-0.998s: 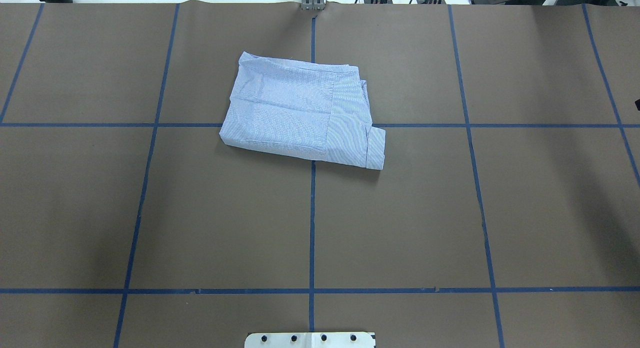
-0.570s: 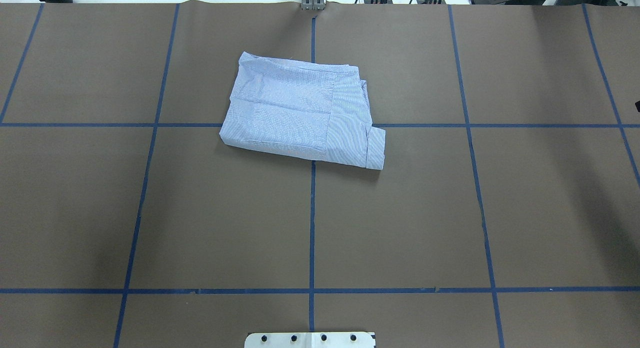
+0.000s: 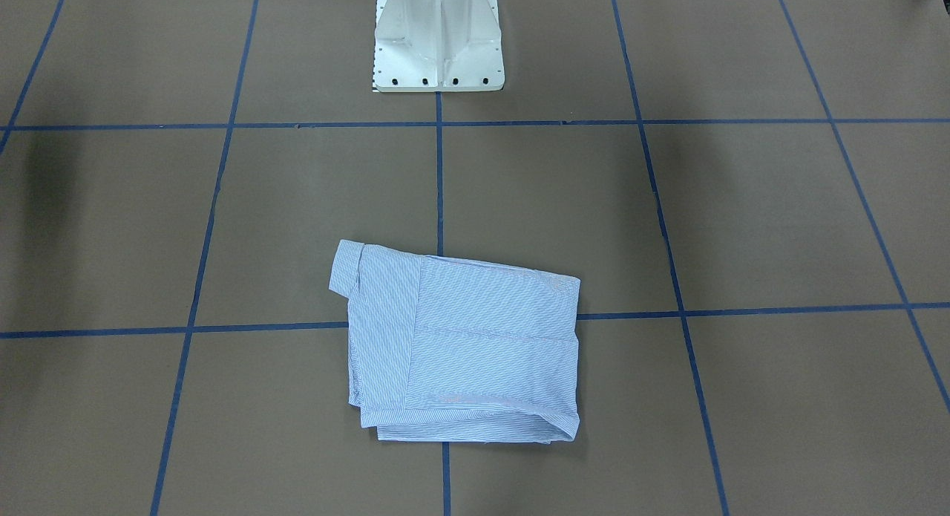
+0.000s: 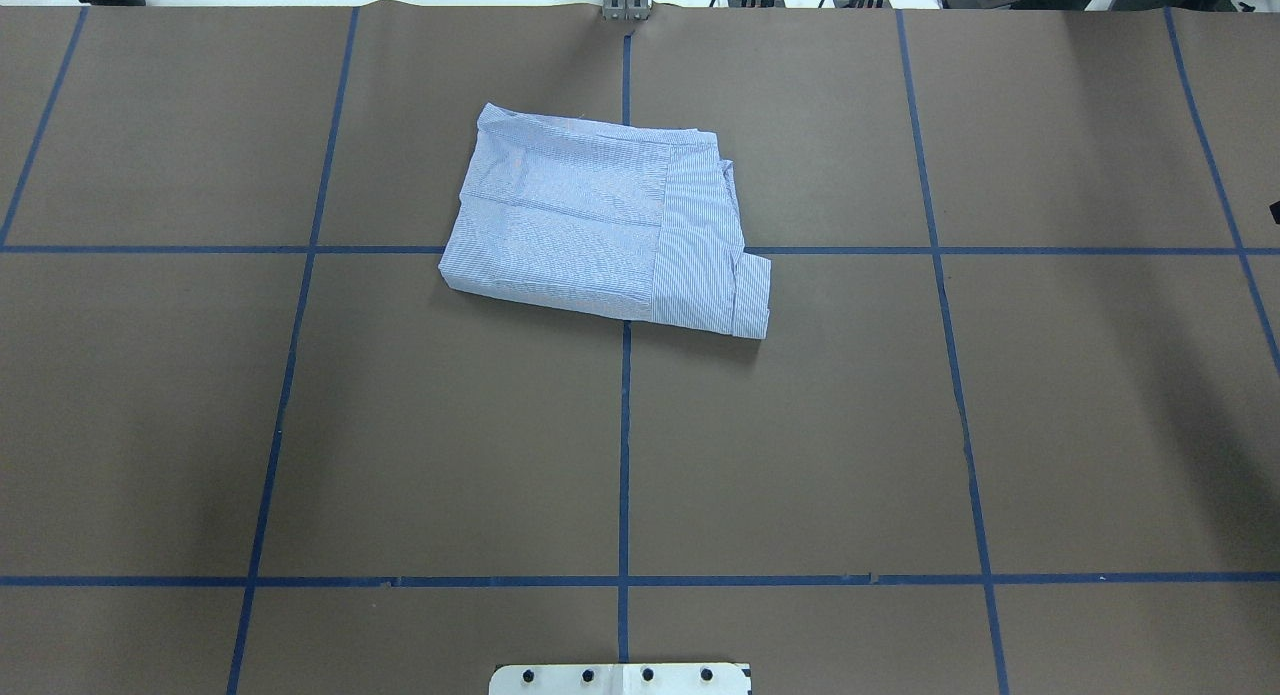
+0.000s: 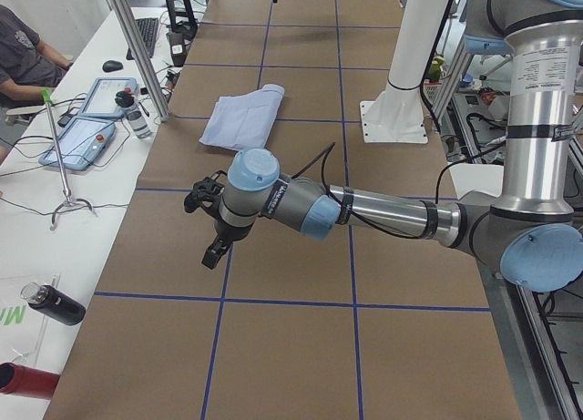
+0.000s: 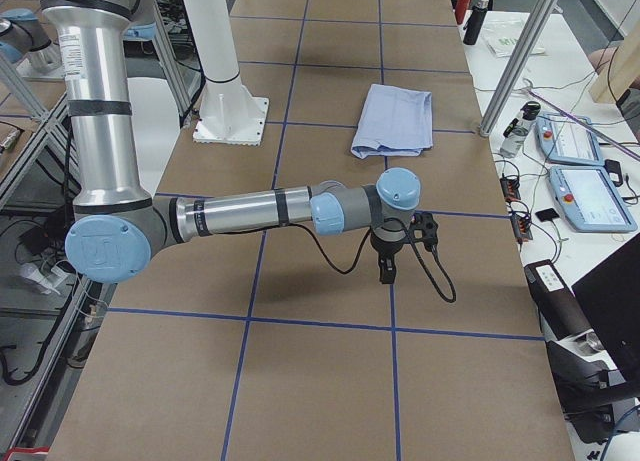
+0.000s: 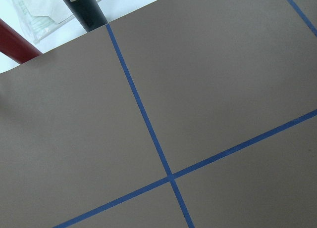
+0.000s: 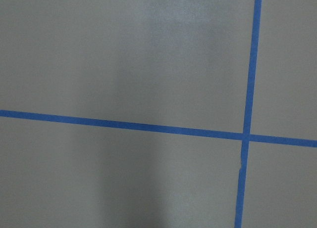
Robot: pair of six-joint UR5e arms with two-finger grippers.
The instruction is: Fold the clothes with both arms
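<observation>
Well apart: folded shirt (image 4: 600, 230), left claw (image 5: 211, 254), right claw (image 6: 385, 272).

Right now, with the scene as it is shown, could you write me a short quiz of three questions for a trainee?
1. True or false: the shirt lies folded on the table, and no gripper touches it.
2. In the overhead view, the shirt lies: A) across the centre blue tape line, away from the white pedestal base; B) on top of that base; C) at the table's right edge.
3. Short answer: does the left gripper carry any cloth?
Key: 1 true; 2 A; 3 no, it hangs over bare table, apart from the shirt.
</observation>
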